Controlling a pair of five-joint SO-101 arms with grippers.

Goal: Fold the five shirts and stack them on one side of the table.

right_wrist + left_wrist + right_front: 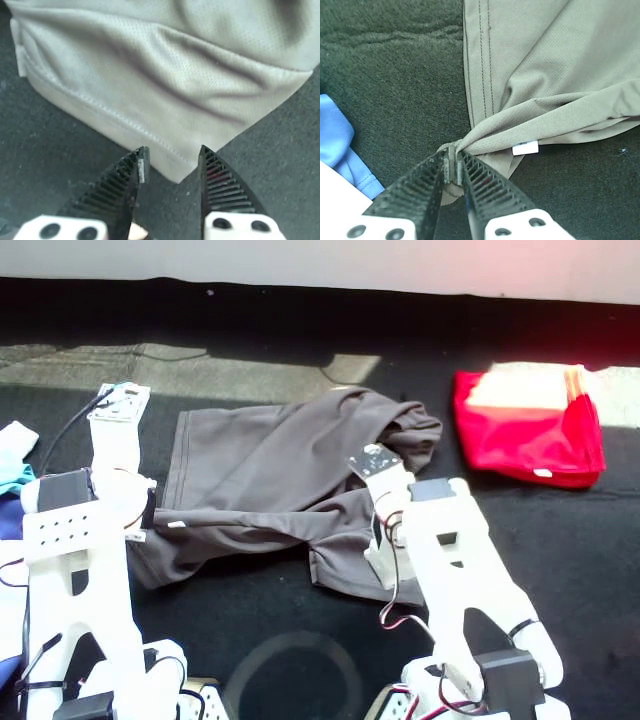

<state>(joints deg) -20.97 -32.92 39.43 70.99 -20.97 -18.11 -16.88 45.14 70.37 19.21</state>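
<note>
Grey shirt (260, 470) rumpled (white tag (525, 148) showing), left hand (453, 156) pinching its edge, right hand (173, 151) parted

Left end effector (454, 167) clamped on grey shirt (545, 75)

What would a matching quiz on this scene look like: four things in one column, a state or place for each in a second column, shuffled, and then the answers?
Column one:
1. grey shirt
2. red shirt
3. left pincer
4. right pincer

Column two:
A. open, at a hem corner
B. crumpled in the middle
C. shut on a bunched edge of cloth
D. lying apart, off to the right

Pairs: 1-B, 2-D, 3-C, 4-A
</note>
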